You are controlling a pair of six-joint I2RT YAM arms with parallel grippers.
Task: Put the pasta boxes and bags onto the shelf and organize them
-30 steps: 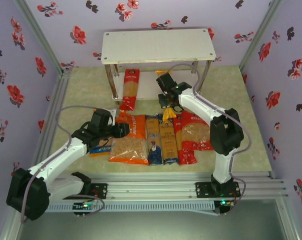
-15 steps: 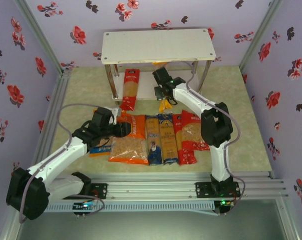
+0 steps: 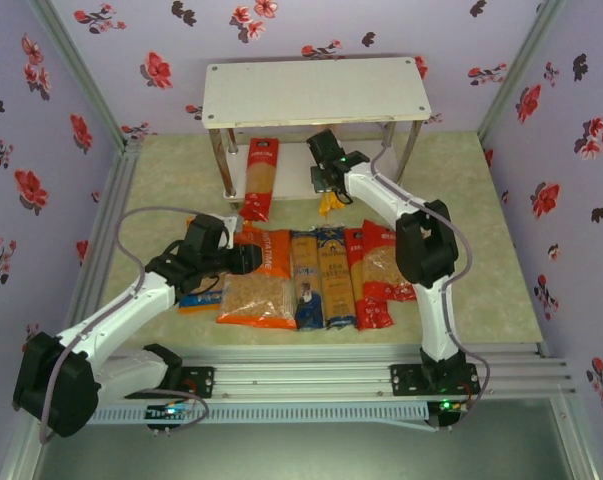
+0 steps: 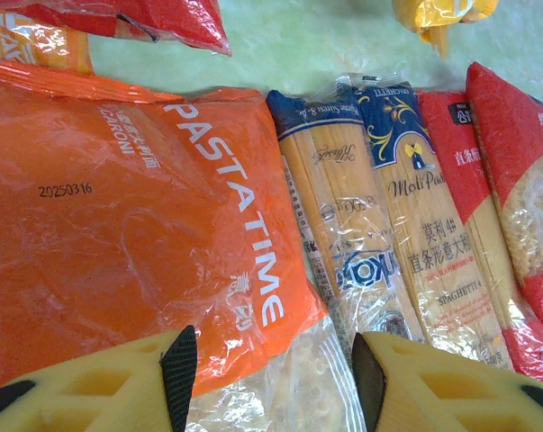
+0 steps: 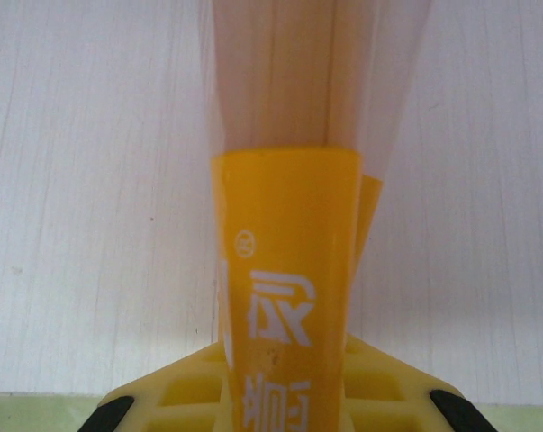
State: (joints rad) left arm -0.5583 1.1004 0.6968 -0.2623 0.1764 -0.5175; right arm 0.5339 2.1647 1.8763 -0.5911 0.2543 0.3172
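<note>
High rear view facing shelf (image 3: 316,92), both wrist views close, left sharing its row of packs (image 3: 321,278)

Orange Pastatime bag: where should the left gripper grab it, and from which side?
Probably the shelf-side end edge of the orange bag, from above. It lies flat and its right long edge abuts the tan-and-blue spaghetti pack, leaving no finger room there; the left gripper is open above it.

The right end effector (image 3: 327,190) is at the front edge of the shelf (image 3: 316,92), at its lower board. It grips a yellow pack (image 3: 328,207), whose end hangs just below it. To its left, a red pack (image 3: 259,178) lies partly on that board. The left end effector (image 3: 249,260) sits over an orange bag (image 3: 259,292). To its right, a row of packs (image 3: 331,280) lies on the desk (image 3: 461,200).
</note>
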